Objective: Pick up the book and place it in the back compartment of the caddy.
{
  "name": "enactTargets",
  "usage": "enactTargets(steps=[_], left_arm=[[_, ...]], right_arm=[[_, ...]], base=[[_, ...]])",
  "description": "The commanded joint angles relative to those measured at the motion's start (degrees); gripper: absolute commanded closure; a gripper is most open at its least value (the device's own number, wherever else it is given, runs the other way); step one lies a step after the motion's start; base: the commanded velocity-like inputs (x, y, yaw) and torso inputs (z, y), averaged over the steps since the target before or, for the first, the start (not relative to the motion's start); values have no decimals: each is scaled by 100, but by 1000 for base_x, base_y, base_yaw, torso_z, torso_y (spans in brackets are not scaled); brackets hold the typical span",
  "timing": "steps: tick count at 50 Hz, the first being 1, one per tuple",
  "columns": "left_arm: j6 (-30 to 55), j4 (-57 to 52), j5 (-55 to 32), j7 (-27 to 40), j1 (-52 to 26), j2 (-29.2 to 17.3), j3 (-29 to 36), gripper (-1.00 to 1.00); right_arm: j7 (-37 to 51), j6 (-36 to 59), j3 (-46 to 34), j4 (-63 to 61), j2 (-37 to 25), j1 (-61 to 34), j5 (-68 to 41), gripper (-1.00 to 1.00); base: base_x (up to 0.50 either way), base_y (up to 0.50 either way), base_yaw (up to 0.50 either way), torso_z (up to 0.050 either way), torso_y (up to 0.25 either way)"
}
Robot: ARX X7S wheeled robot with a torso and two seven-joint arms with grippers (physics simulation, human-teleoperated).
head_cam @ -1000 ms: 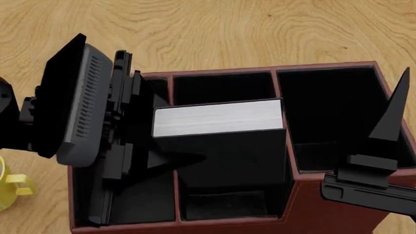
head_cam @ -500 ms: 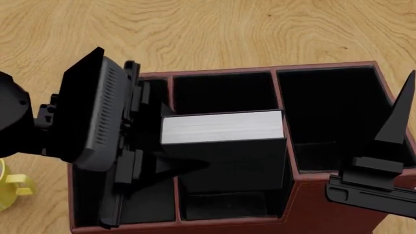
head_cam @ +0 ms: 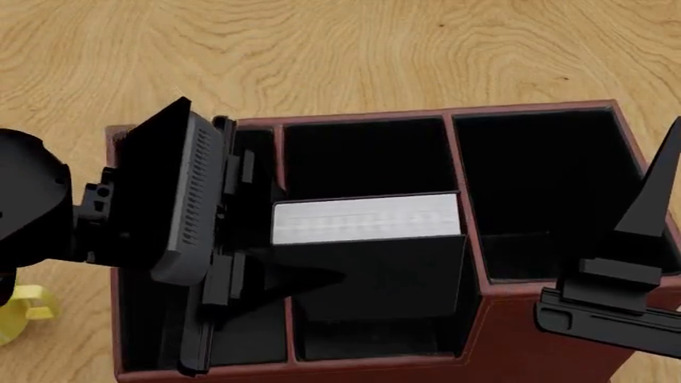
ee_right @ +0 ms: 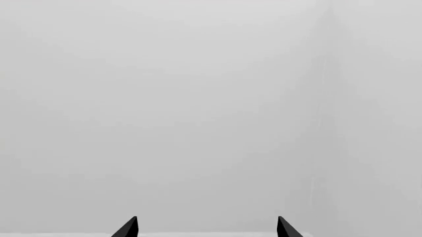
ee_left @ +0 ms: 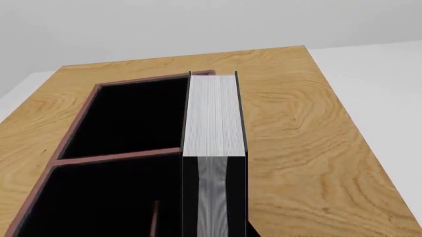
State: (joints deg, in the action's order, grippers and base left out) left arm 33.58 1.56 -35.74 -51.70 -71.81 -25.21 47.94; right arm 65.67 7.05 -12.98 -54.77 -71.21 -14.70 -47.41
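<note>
The book [head_cam: 368, 219] stands upright at frame centre, page edges up, over the caddy [head_cam: 532, 335] middle column, clamped by the left gripper [head_cam: 261, 275]. Lower it straight, keeping it square to the dividers (the cell is snug). The right gripper [head_cam: 639, 239] idles, spread wide, empty.

Light wooden table [head_cam: 352, 56] with swirling grain, filling the head view's background. Same tabletop [ee_left: 303, 138] seen in the left wrist view, ending at a far edge. Beyond that edge, plain pale grey floor and wall. Yellow mug [head_cam: 24, 313] at the head view's left edge, standing on the wood, mostly cut off, only a handle and part of the body visible. Nothing but blank pale grey background in the right wrist view.
</note>
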Motion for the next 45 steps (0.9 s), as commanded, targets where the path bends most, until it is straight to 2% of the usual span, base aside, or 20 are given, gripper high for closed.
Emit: enactTargets(steps=[1, 45], left_arm=[[-50, 63, -170, 57, 34, 56, -53, 100], [-490, 659, 75, -43, 270, 286, 188, 100]], right_arm=[[-7, 29, -17, -4, 19, -20, 4, -100], [-6, -137, 87, 55, -32, 261, 83, -100]], base=[[0, 0, 0, 10, 0], [0, 0, 0, 0, 1]])
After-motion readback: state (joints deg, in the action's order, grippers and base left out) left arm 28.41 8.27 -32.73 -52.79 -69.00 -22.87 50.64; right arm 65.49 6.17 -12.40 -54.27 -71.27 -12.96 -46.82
